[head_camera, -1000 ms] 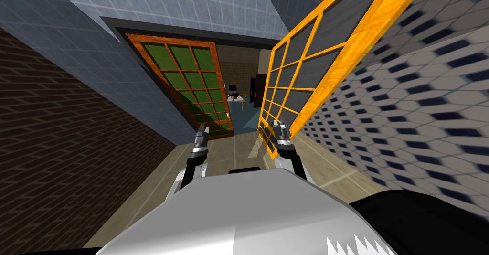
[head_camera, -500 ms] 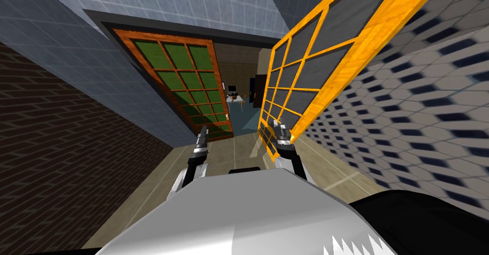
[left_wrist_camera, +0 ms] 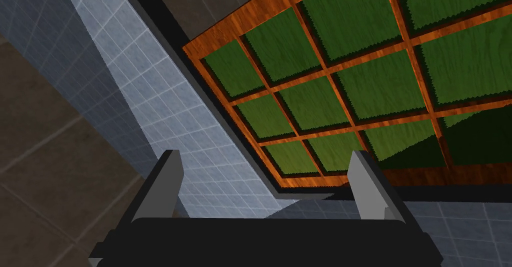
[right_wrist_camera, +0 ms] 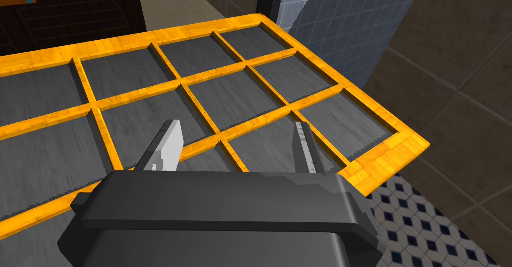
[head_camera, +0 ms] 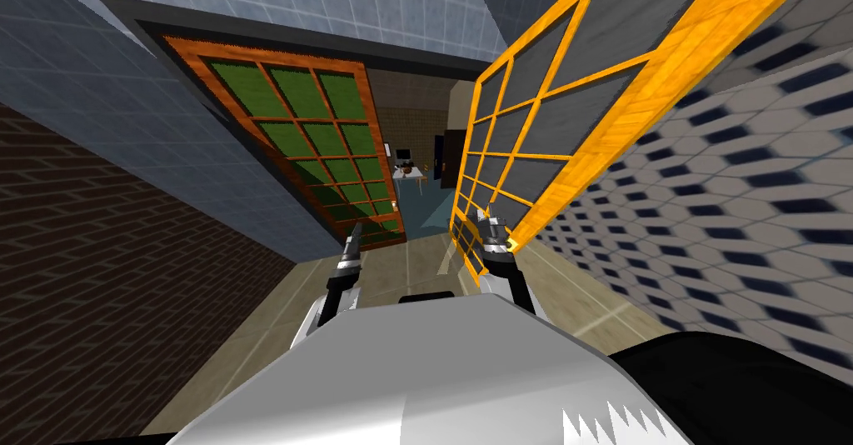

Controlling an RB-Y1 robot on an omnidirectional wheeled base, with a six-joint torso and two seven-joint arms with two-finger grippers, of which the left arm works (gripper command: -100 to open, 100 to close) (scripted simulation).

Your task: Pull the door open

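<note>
Head view: the yellow door (head_camera: pixel 566 115) stands swung out on my right, with a gap between it and the green door (head_camera: pixel 325 157), which lies flat in the wall on my left. The right gripper (head_camera: pixel 487 227) is at the yellow door's lower corner. In the right wrist view its fingers are spread wide over the grey panes, gripping nothing. The left gripper (head_camera: pixel 354 240) points at the green door, fingers wide, empty. Through the gap a small table (head_camera: pixel 408 173) stands far off.

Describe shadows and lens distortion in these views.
Head view: the wide lens stretches the hexagon-patterned wall toward the edge. Left wrist view: shadow darkens one corner of the green-paned door. Right wrist view: the yellow-framed door is evenly lit.
</note>
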